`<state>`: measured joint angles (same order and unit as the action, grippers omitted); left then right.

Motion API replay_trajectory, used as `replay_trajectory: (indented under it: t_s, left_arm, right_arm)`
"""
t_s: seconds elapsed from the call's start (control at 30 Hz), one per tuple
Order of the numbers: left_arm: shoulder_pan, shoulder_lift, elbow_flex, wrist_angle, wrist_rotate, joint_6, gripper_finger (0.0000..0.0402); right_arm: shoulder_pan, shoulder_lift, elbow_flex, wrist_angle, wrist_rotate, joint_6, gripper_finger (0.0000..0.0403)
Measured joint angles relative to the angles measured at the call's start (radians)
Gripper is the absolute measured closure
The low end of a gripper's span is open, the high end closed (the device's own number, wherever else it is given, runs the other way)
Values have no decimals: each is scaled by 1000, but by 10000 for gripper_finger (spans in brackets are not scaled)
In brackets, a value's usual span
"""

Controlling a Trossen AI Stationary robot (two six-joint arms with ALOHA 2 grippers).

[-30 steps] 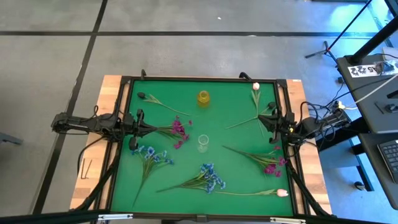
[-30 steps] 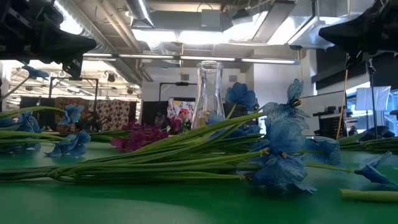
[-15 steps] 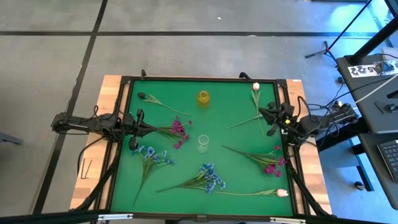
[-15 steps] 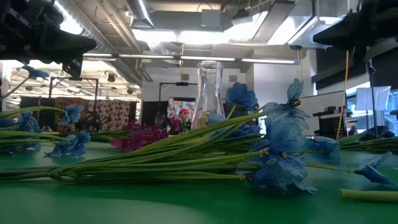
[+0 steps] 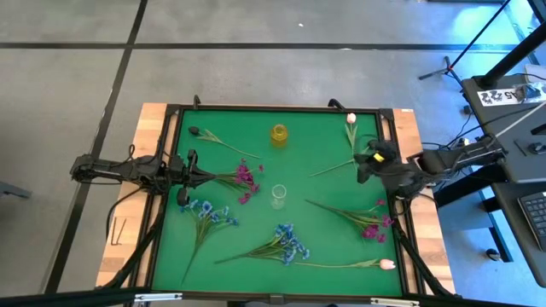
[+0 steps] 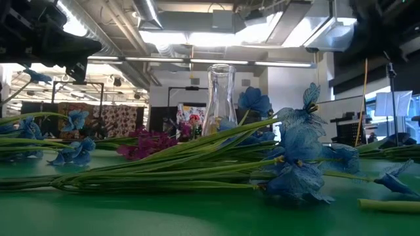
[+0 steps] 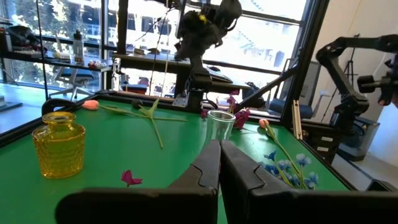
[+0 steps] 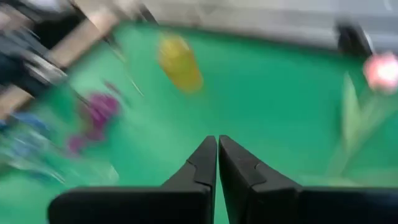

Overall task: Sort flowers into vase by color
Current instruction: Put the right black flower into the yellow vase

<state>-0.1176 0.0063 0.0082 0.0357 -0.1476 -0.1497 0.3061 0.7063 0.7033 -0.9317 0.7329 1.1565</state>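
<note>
High view first: we see the green table (image 5: 256,119) with the flowers scattered flat on it. A magenta spray (image 5: 243,177) lies left of centre, just beyond the left gripper (image 5: 189,177), which sits at the mat's left edge. Blue sprays lie at lower left (image 5: 205,215) and lower centre (image 5: 286,241). A second magenta spray (image 5: 368,223) lies at right, a pale pink tulip (image 5: 351,119) at the far right corner, another pink tulip (image 5: 386,264) at the near right. A yellow vase (image 5: 279,134) stands at the far middle and a clear glass vase (image 5: 278,196) at centre, both without flowers. The right gripper (image 5: 365,164) hangs over the stem of the far tulip.

Low view: we look across blue blossoms (image 6: 298,154) and green stems lying on the mat, with the clear vase (image 6: 220,98) upright behind them.

Left wrist view: the left arm's fingers (image 7: 208,171) are pressed together, holding nothing; ahead stand the yellow vase (image 7: 58,145) and the clear vase (image 7: 219,125).

Right wrist view: this one is badly blurred, yet the right arm's fingers (image 8: 205,163) appear pressed together, with what looks like the yellow vase (image 8: 178,62) beyond.
</note>
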Motion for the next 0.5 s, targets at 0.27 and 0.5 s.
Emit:
replay_trajectory:
  t_s: [0.27, 0.5]
  left_arm:
    - [0, 0, 0, 0, 0, 0, 401]
    - [0, 0, 0, 0, 0, 0, 401]
  right_arm:
    - [-197, 156, 6, -74, -363, 42, 333]
    - [-369, 245, 6, -70, -360, 18, 232]
